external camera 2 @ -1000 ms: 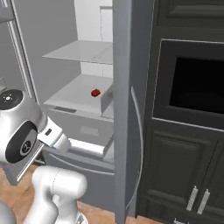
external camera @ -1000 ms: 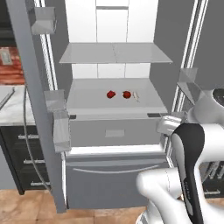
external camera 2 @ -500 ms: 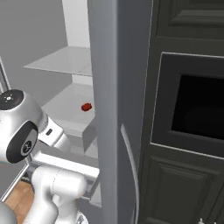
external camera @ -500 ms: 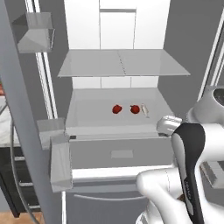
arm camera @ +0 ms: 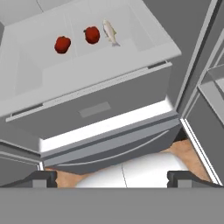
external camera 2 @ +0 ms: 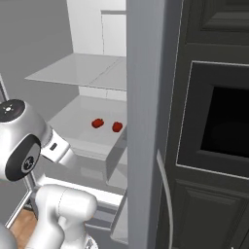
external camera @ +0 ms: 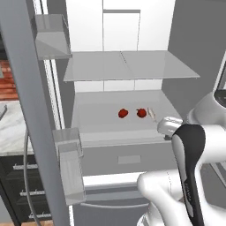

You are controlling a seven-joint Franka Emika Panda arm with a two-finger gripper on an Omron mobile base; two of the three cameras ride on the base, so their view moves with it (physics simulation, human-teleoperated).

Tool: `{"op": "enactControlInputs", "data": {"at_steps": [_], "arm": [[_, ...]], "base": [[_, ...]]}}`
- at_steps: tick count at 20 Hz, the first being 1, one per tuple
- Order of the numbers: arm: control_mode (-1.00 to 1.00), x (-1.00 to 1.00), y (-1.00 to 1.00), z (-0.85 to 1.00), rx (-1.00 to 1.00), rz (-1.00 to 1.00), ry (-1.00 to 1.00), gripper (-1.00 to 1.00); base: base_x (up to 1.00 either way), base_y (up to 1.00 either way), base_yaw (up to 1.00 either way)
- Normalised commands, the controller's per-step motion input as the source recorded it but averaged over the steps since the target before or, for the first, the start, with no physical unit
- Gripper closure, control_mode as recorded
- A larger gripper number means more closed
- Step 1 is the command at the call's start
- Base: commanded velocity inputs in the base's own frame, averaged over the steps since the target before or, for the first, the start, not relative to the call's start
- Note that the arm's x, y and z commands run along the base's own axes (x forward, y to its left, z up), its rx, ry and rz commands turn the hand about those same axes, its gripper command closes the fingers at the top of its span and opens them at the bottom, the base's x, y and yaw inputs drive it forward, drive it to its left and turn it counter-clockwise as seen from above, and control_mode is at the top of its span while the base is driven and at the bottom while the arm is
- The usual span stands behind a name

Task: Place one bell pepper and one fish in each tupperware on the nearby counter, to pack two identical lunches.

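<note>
open fridge [external camera: 128, 70] ahead; counter [external camera: 11, 128] at far left; on the lower shelf [arm camera: 87, 65], two red bell peppers [arm camera: 63, 44] [arm camera: 92, 34] side by side, a fish [arm camera: 109, 31] just right; gripper [arm camera: 112, 177] fingers wide apart, empty, near the fridge front

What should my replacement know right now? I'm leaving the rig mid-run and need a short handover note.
Gripper: open, empty, hanging in front of the open fridge, clear of the food.
On the pale grey fridge shelf: two small red bell peppers side by side, and one small silvery fish just beside the second pepper.
Done: fridge open, nothing picked yet.
Left: carry a pepper and a fish to each tupperware. Tupperware and a second fish are not in sight.
</note>
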Motion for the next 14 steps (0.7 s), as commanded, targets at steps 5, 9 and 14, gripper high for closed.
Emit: {"op": "enactControlInputs", "data": {"at_steps": [5, 9, 14], "arm": [[-1.00, 0.36, 0.00, -0.14, 0.00, 0.00, 0.00, -1.00], [-1.00, 0.41, 0.09, -0.27, 0.00, 0.06, -0.16, -1.00], [-1.00, 0.42, 0.31, -0.29, -0.01, 0.10, -0.28, -1.00]], "base": [[0.06, 0.00, -0.01], [0.00, 0.00, 0.00], [0.00, 0.00, 0.00]]}}
